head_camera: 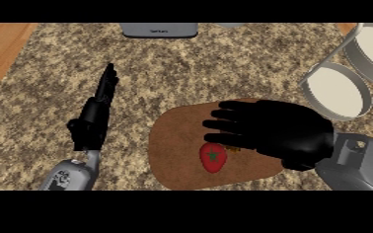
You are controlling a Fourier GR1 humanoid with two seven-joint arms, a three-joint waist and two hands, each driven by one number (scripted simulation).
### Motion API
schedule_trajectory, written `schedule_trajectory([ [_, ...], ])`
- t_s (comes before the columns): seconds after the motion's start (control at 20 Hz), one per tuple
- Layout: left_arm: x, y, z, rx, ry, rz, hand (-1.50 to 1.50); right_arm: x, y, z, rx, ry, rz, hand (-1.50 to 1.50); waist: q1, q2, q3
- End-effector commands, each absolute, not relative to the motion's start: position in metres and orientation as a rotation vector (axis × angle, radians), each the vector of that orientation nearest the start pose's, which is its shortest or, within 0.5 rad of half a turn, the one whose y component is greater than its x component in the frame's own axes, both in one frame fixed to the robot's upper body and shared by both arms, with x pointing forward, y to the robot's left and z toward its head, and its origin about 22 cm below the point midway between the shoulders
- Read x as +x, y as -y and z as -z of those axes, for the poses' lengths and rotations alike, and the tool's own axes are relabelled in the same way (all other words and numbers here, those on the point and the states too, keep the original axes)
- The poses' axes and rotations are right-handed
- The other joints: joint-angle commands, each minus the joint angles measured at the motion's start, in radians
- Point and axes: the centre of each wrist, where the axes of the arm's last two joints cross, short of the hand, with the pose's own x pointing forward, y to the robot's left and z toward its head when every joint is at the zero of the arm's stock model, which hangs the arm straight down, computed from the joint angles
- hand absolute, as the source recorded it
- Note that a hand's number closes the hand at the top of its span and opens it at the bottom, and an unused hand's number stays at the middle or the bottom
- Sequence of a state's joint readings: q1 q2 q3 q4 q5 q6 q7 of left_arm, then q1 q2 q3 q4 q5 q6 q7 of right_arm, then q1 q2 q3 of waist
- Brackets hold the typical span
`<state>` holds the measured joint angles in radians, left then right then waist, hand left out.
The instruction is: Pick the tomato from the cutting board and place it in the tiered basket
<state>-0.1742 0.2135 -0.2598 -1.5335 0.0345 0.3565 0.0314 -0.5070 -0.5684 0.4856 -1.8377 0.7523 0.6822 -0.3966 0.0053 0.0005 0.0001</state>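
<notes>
Speckled granite in tan, brown and cream makes up the counter (218, 64), with a strip of smooth orange wood (11, 42) at its far left edge. The left hand (94, 118) is seen edge-on above its grey forearm (69, 177), with straight fingers pointing away. It holds nothing. A dark marking on the forearm is too small to read. At the top edge sits a grey rounded box (159, 29) with a line of dark lettering that cannot be made out.

Right of centre lies the cutting board (175, 148), a matt brown slab with rounded corners. The tomato (212, 159) rests on it, red and oval with a green star-shaped calyx. The right hand (284, 131) reaches over the board from the right. Its fingers (229, 113) are extended and slightly spread, ending just above the tomato and closed on nothing. Whether they touch the tomato cannot be told. At the far right stands the tiered basket (339, 91), with round white trays and grey metal rims.
</notes>
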Motion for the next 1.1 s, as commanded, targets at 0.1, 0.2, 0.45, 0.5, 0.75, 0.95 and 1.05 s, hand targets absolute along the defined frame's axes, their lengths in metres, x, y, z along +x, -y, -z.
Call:
schedule_trajectory([
  [0.1, 0.272, -0.185, -0.034, 0.18, 1.668, 0.097, 0.0, 0.294, 0.177, -0.151, 0.148, -2.107, 2.883, -1.5, -0.001, 0.0, 0.0],
  [0.2, 0.271, -0.22, -0.041, 0.188, 1.657, 0.113, 0.0, 0.288, 0.176, -0.135, 0.126, -2.089, 2.909, -1.5, 0.001, 0.0, 0.0],
  [0.45, 0.277, -0.207, -0.025, 0.201, 1.652, 0.112, 0.0, 0.294, 0.179, -0.108, 0.044, -2.059, 2.943, -1.5, -0.001, 0.002, 0.0],
  [0.5, 0.275, -0.196, -0.038, 0.198, 1.672, 0.108, 0.0, 0.295, 0.163, -0.109, 0.053, -2.063, 2.94, -1.5, 0.0, 0.0, 0.0],
  [0.75, 0.262, -0.206, -0.04, 0.211, 1.659, 0.114, 0.0, 0.29, 0.179, -0.115, -0.032, -2.1, 2.887, -1.5, -0.001, -0.001, 0.0],
  [0.95, 0.268, -0.191, -0.026, 0.205, 1.669, 0.109, 0.0, 0.307, 0.164, -0.104, -0.049, -2.042, 2.937, -1.5, 0.001, 0.0, 0.0],
  [1.05, 0.271, -0.191, -0.024, 0.186, 1.669, 0.117, 0.0, 0.31, 0.151, -0.122, -0.032, -2.039, 2.919, -1.5, 0.0, 0.0, 0.0],
])
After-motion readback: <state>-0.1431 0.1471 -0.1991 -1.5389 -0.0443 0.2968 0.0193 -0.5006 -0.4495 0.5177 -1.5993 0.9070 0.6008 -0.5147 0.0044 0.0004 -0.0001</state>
